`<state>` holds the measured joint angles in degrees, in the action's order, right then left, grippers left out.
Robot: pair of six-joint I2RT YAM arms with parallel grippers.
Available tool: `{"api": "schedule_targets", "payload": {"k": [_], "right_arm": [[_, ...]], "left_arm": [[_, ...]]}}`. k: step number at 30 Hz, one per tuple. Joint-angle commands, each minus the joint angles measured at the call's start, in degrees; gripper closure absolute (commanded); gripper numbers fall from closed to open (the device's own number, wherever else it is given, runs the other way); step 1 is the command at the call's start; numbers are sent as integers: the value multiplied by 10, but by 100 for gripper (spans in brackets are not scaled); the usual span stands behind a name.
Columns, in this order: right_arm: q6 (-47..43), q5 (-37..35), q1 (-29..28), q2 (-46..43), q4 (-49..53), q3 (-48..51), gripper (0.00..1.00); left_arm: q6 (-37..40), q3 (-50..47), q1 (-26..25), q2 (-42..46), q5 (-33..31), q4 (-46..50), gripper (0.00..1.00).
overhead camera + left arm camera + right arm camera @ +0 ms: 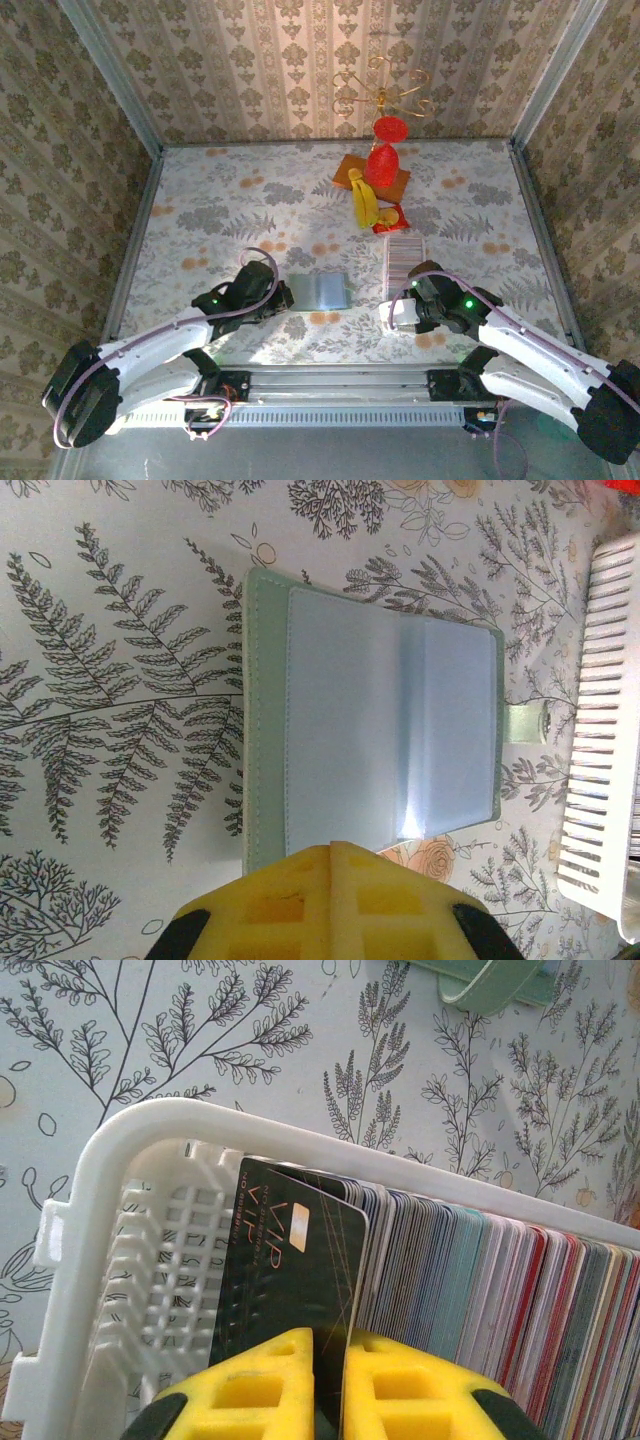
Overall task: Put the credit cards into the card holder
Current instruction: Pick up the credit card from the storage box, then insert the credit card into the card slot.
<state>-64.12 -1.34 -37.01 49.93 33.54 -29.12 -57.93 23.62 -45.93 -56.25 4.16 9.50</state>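
Observation:
The sage-green card holder (318, 291) lies open and flat on the table, its clear inner pocket (390, 730) facing up. My left gripper (333, 850) is shut, and its yellow tips sit over the holder's near edge (283, 297). The credit cards (480, 1280) stand on edge as a striped row (405, 258) in a white slotted tray (120, 1160). At the tray's near end, my right gripper (328, 1345) is closing on a black card marked VIP (290, 1260), the end card of the row. The holder's green tab (490, 985) lies short of the tray.
The tray (386, 270) runs front to back, right of the holder, and its ribbed side (600, 730) lies close to the holder's strap. At the back stand a red vase (383, 160) on an orange mat (350, 170) and a yellow banana (364, 205). Patterned walls enclose the table.

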Motion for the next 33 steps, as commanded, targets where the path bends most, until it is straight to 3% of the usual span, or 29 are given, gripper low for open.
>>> {"api": "schedule_targets", "payload": {"k": [1, 5, 10, 22, 25, 29, 33], "right_arm": [[2, -44, 0, -7, 3, -25, 91], [4, -43, 0, -11, 10, -29, 95], [22, -27, -3, -33, 38, -42, 99], [149, 92, -9, -72, 167, -119, 100], [221, 110, -10, -61, 162, -151, 100], [385, 133, -9, -19, 101, -193, 100], [597, 154, -9, 50, 2, -216, 100]], "left_arm": [[-7, 5, -4, 11, -17, 11, 100], [-8, 4, -4, 18, -26, 9, 98], [-10, 10, -3, 19, -32, 6, 87], [-10, 40, -4, -18, -19, 6, 73], [-8, 50, -3, -31, -18, 11, 70], [-3, 66, -3, -51, -19, 22, 68], [-4, 86, 2, -85, -19, 54, 78]]}}
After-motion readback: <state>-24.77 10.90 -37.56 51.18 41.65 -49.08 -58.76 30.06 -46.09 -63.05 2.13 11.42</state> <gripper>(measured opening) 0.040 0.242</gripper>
